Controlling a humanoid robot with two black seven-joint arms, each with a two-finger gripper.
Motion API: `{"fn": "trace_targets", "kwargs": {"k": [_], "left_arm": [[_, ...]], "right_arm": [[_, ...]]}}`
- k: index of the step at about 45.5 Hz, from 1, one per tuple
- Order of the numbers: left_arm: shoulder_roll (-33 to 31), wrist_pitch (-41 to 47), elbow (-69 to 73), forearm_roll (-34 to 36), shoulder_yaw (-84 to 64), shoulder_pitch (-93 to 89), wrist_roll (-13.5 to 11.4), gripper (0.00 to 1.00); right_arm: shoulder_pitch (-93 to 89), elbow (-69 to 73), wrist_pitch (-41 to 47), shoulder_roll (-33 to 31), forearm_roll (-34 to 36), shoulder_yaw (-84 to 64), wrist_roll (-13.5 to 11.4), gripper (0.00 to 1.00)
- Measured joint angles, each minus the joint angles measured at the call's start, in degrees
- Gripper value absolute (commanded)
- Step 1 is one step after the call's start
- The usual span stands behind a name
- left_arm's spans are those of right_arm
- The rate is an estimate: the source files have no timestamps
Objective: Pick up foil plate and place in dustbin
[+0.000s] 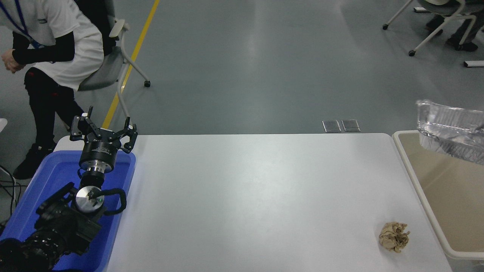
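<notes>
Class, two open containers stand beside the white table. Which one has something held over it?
The beige dustbin at the table's right end: the foil plate hangs above its opening. The blue tub at the left end has only the parked left gripper over it.
</notes>
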Motion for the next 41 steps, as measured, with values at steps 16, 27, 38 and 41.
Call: {"fn": "trace_targets", "kwargs": {"k": [16, 27, 38, 41], "left_arm": [[0.01, 0.06, 0.01, -0.07, 0.0, 0.0, 0.0, 0.99], [0.01, 0.06, 0.02, -0.08, 0.0, 0.0, 0.0, 0.99], [0.01, 0.06, 0.0, -0.09, 0.0, 0.0, 0.0, 0.99], [0.01, 0.06, -0.01, -0.08, 0.0, 0.0, 0.0, 0.99]], "right_arm": [[-20.95, -10.2, -2.64, -0.91, 7.25, 15.8, 0.15, 0.0], [-32.32, -16.6, -9.81, 3.06, 17.58, 19.27, 0.33, 0.0], [-43.54, -23.23, -18.75, 9.8, 27.16, 22.85, 0.47, 0.0], [-46.95, -25.44, -21.6, 12.07, 28.86, 25.06, 0.49, 0.0]]}}
